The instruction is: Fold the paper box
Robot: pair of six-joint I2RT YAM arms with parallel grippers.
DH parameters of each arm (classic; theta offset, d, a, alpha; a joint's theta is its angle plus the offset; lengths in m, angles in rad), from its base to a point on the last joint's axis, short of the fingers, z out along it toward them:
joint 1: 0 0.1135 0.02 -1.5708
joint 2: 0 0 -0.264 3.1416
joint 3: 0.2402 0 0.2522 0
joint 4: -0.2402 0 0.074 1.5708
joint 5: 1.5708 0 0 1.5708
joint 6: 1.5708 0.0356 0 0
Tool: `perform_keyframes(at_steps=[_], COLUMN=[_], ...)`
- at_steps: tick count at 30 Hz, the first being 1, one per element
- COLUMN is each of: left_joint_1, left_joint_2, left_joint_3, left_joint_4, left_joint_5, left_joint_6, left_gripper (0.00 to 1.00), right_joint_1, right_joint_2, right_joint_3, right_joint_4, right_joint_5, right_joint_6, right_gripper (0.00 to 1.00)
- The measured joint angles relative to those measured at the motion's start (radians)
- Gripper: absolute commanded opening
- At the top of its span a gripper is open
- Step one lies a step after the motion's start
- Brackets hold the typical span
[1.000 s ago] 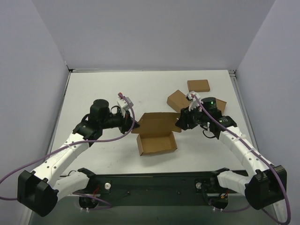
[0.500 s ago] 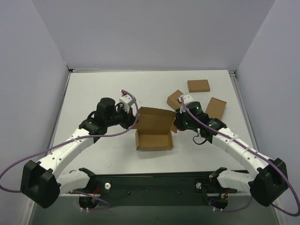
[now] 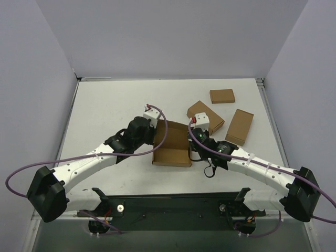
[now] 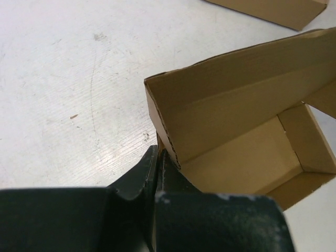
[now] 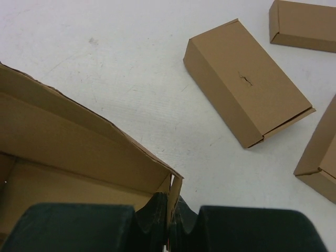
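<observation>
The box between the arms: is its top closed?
No, the box is open on top, its inner walls and floor showing.

Brown paper box point(image 3: 172, 149), half-folded, open-topped with walls raised, mid-table between both arms.

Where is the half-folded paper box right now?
In the top external view the paper box sits near the centre of the table, pinched between the left fingers and the right fingers; three small closed boxes lie beyond it to the right.
</observation>
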Motion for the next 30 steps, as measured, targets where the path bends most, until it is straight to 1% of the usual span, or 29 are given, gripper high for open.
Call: perform_keyframes(at_steps=[6, 12, 16, 19, 23, 30], left_joint_1=[-0.036, -0.049, -0.049, -0.049, -0.049, -0.05], left_joint_2=[0.041, 0.092, 0.122, 0.134, 0.135, 0.155], left_joint_3=[-0.04, -0.047, -0.047, -0.047, -0.047, -0.047], left_joint_4=[0.066, 0.132, 0.158, 0.168, 0.167, 0.15], left_joint_5=[-0.105, -0.144, -0.153, -0.15, -0.138, -0.12], left_joint_6=[-0.038, -0.046, -0.046, -0.047, -0.047, -0.115], left_gripper=[0.0, 0.0, 0.0, 0.04, 0.05, 0.05], right_joint_1=[0.066, 0.069, 0.055, 0.045, 0.038, 0.039], right_joint_2=[0.034, 0.083, 0.11, 0.115, 0.115, 0.115], right_joint_3=[-0.007, -0.002, 0.005, 0.005, 0.005, -0.007], right_joint_4=[0.034, 0.059, 0.079, 0.087, 0.096, 0.104], right_joint_5=[0.143, 0.216, 0.228, 0.228, 0.229, 0.244], right_joint_6=[0.06, 0.058, 0.051, 0.048, 0.047, 0.079], right_gripper=[0.0, 0.0, 0.0, 0.0, 0.0, 0.0])
